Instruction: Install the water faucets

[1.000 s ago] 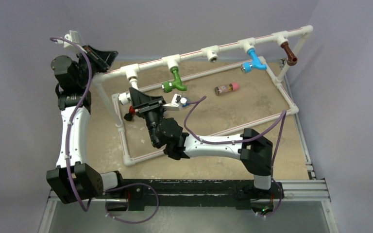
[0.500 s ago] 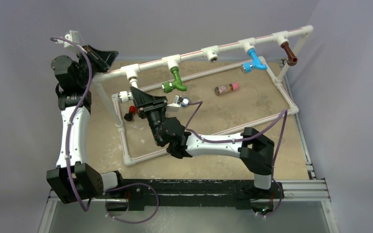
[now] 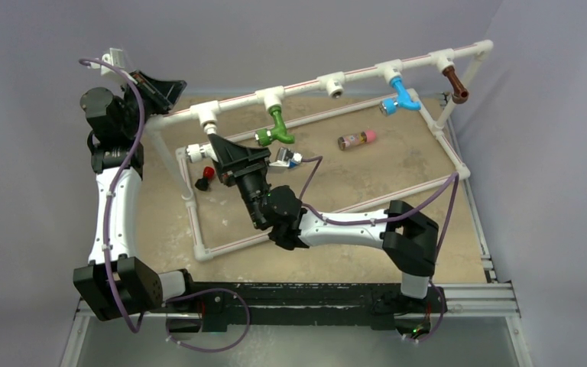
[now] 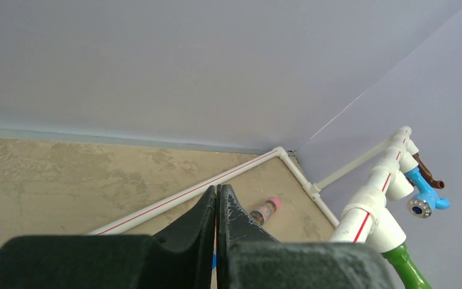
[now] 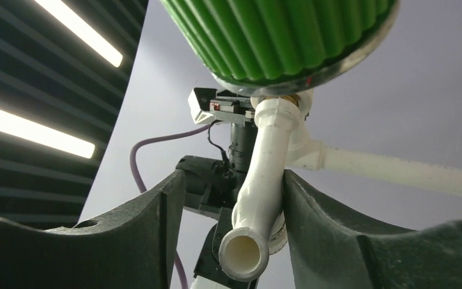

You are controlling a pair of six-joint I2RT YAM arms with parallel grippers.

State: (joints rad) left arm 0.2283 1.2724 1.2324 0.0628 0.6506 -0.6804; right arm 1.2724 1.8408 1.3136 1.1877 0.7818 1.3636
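A white pipe frame [image 3: 317, 86] carries a green water faucet [image 3: 277, 128], a blue one [image 3: 399, 98] and a brown one [image 3: 454, 82]. A white faucet [image 3: 196, 151] hangs under the leftmost T-fitting [image 3: 207, 117]. My right gripper [image 3: 225, 153] points upward around it. In the right wrist view the white faucet [image 5: 263, 192] stands between the open jaws of the right gripper [image 5: 233, 177], touching the right finger [image 5: 313, 211], with a gap to the left one. My left gripper [image 3: 157, 88] is shut and empty at the frame's far-left corner.
A small pink-capped bottle [image 3: 356, 139] lies inside the frame's base; a small blue cube piece [image 3: 284, 158] and a red-and-black bit [image 3: 205, 177] lie near my right wrist. The green knob [image 5: 277, 36] looms just above the right wrist camera. Walls stand behind and to the right.
My right gripper has opened off the white faucet, which stays hanging from its fitting. The right arm has shifted slightly right. The left arm has not moved.
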